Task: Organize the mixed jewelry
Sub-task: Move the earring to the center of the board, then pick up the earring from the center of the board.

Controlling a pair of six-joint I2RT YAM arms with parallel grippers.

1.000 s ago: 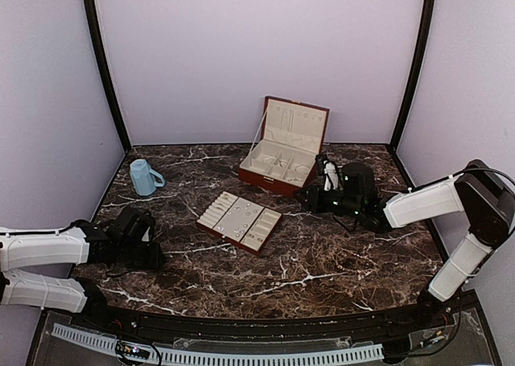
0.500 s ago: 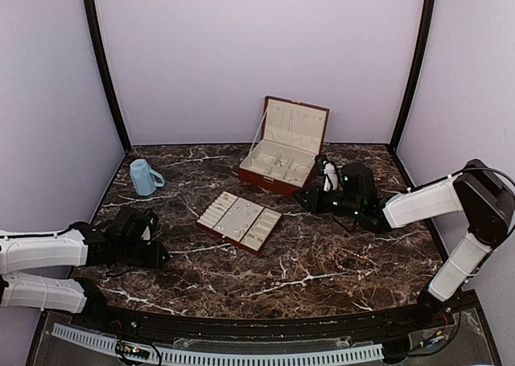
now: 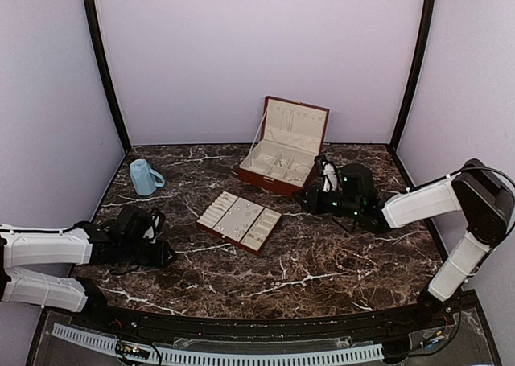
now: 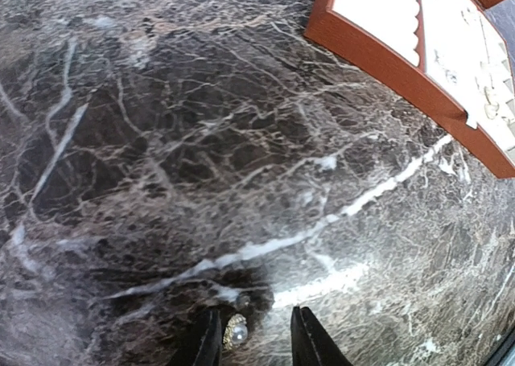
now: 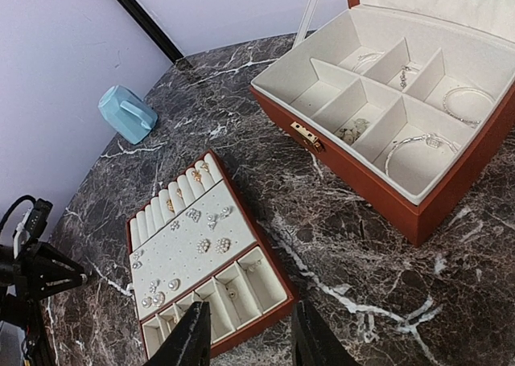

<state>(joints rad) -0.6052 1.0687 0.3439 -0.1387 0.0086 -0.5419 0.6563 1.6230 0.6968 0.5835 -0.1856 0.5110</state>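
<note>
While the left gripper (image 4: 253,343) stands spread around one jewelry piece (image 4: 236,330) at lower centre of its view, the right gripper (image 5: 251,338) is spread and empty; other pieces (image 5: 199,244) lie in the tray (image 5: 179,261), lower left in the right gripper's view.

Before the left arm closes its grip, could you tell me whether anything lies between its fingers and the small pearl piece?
Nothing visible does. The pearl piece lies on the bare table, inside the open left gripper and nearer one finger. Toward the compartment tray, only bare marble shows.
</note>
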